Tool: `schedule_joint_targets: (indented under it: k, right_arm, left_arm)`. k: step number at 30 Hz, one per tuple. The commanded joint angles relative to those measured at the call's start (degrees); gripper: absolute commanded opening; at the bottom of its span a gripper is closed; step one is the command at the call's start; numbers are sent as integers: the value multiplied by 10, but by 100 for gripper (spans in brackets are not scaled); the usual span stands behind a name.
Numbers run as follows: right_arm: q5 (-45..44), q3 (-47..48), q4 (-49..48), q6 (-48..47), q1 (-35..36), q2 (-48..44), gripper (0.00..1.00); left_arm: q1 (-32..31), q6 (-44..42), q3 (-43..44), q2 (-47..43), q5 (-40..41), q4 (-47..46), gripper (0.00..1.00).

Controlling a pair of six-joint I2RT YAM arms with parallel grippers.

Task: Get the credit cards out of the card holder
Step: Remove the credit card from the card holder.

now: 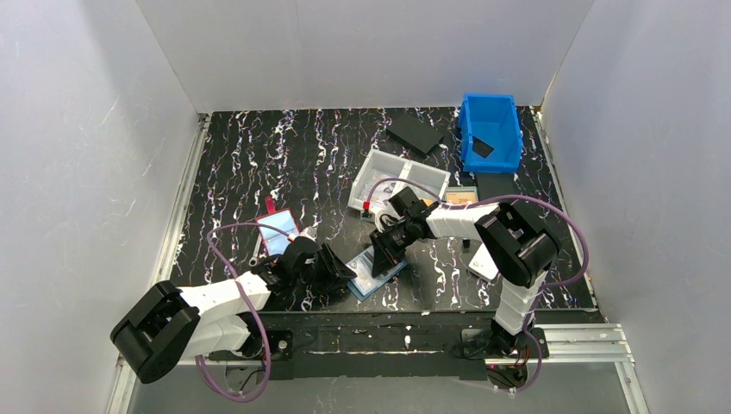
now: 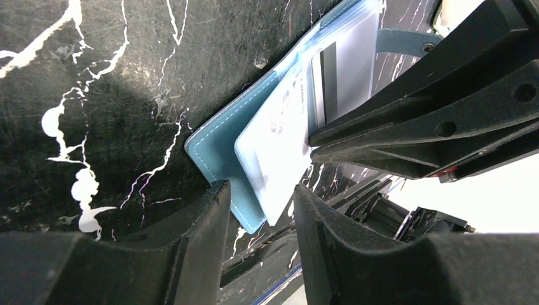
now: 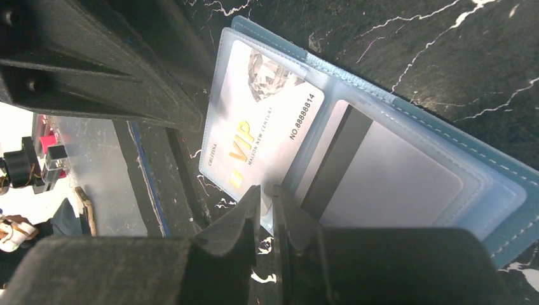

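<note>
Position: card holder [image 1: 384, 274] lies open and flat on the bench [image 1: 259, 164], at 6 o'clock near the front edge. Both credit cards [image 2: 273, 152] sit in its clear pockets: VIP card [image 3: 260, 121] in one panel, striped card [image 3: 394, 184] in the other. The VIP card's end overlaps the blue border at the holder's corner.

Left tool [image 2: 262, 200], at 9 o'clock of the holder: fingers moderately apart, straddling that corner, with no grip that I can confirm.

Right tool [image 3: 267, 194], at 12 o'clock: narrow, pinched on the holder's edge by the fold.

Clear tray [image 1: 399, 178] and blue bin [image 1: 491, 129] sit toward 1 o'clock, well apart from the holder.
</note>
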State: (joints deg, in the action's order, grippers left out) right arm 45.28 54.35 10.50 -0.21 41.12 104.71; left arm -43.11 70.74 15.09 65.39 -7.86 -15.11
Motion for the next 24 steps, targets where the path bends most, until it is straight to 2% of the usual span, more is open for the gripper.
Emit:
schedule_joint_targets:
  k: [1, 16, 24]
  right_arm:
    - [-27, 14, 15, -13, 0, 12, 22]
    - [-21, 14, 17, -13, -1, 12, 22]
    - [-10, 15, 18, -15, -1, 11, 22]
  left_arm:
    - [-5, -6, 14, -19, 19, 48, 41]
    - [-9, -9, 50, 18, 23, 46, 39]
    - [-8, 4, 41, 35, 39, 34, 25]
